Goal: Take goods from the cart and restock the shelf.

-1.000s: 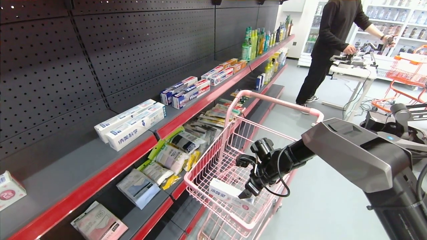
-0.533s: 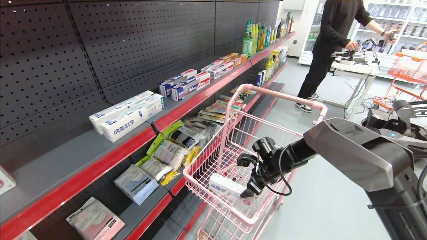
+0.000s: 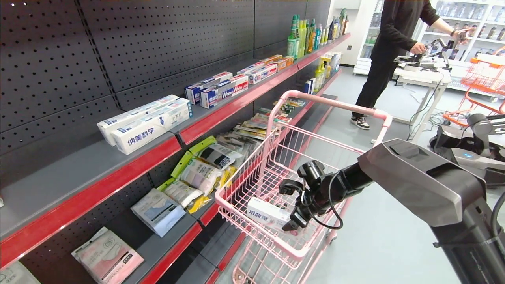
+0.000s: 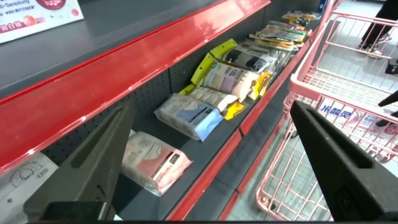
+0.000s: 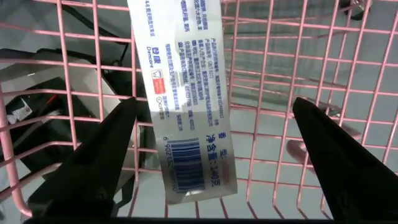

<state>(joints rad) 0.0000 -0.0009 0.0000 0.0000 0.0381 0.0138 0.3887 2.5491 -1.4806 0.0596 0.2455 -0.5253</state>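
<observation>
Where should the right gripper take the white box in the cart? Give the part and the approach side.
Likely best: pinch the white box across its narrow width, near mid-length, from above. It lies in the cart, broad printed face up, and the open right gripper straddles its long edges.

Pink cart (image 3: 335, 106), white box (image 3: 268, 214) with blue print, red-edged grey shelf (image 3: 90, 197), black pegboard (image 3: 158, 39)

Grey angular arm shell (image 3: 418, 177), black cable-looped wrist (image 3: 335, 189).

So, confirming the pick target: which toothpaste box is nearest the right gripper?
The white box lying in the pink cart, under the open right gripper; the other boxes sit on the shelf.
</observation>
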